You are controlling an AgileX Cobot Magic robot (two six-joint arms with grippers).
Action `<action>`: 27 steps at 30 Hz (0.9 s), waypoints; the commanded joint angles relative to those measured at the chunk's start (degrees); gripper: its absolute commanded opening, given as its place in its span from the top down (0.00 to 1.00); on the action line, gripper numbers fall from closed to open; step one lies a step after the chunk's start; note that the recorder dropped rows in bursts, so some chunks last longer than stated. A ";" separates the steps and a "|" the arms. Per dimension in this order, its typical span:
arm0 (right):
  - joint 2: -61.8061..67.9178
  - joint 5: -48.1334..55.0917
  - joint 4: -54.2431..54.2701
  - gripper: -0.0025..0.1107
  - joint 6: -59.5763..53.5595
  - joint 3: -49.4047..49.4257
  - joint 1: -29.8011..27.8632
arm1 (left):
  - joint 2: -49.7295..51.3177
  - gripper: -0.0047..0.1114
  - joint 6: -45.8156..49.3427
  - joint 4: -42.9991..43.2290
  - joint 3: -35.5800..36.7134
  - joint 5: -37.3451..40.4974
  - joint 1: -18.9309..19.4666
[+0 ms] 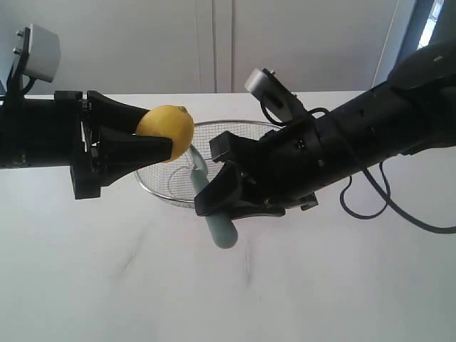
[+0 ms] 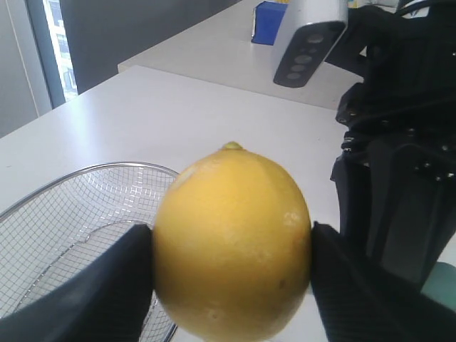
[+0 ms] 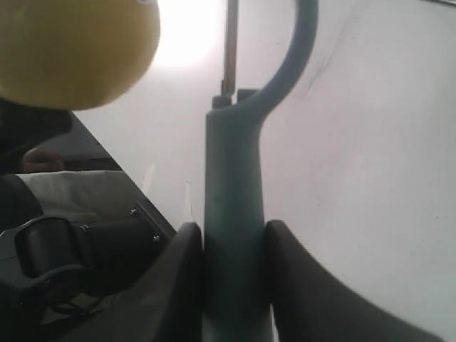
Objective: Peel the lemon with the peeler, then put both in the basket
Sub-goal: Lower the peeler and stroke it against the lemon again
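Note:
The yellow lemon [image 1: 166, 132] [image 2: 231, 242] [image 3: 75, 50] hangs above the table, pinched from both sides by my left gripper [image 1: 158, 134] [image 2: 231, 246], which is shut on it. My right gripper [image 1: 217, 187] [image 3: 234, 239] is shut on the teal handle of the peeler [image 1: 214, 214] [image 3: 234, 199]. The peeler's blade head [image 1: 195, 161] [image 3: 285, 64] points up at the lemon's right side, close beneath it. The wire mesh basket [image 1: 158, 187] [image 2: 68, 187] sits on the table behind and below both grippers.
A white table [image 1: 107, 285] lies under everything. In the left wrist view a blue box [image 2: 269, 20] stands on a far table edge, beside the right arm's grey wrist camera [image 2: 308, 39]. A black cable [image 1: 370, 206] loops under the right arm.

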 commanded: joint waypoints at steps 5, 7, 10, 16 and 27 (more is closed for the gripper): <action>-0.21 0.93 1.45 0.98 -1.39 -0.30 0.06 | -0.22 0.96 0.32 -1.29 0.02 1.84 0.06; -0.21 0.93 1.45 0.98 -1.39 -0.30 0.06 | -0.22 0.96 0.32 -1.29 0.02 1.84 0.06; -0.21 0.93 1.45 0.98 -1.39 -0.30 0.06 | -0.22 0.96 0.32 -1.29 0.02 1.84 0.06; -0.72 0.78 1.45 0.98 -1.51 -0.47 0.06 | -0.22 0.96 0.32 -1.29 0.02 1.84 0.06; -6.26 -1.90 1.02 0.98 -2.50 -0.47 -0.26 | -0.22 0.96 0.32 -1.29 0.02 1.84 0.06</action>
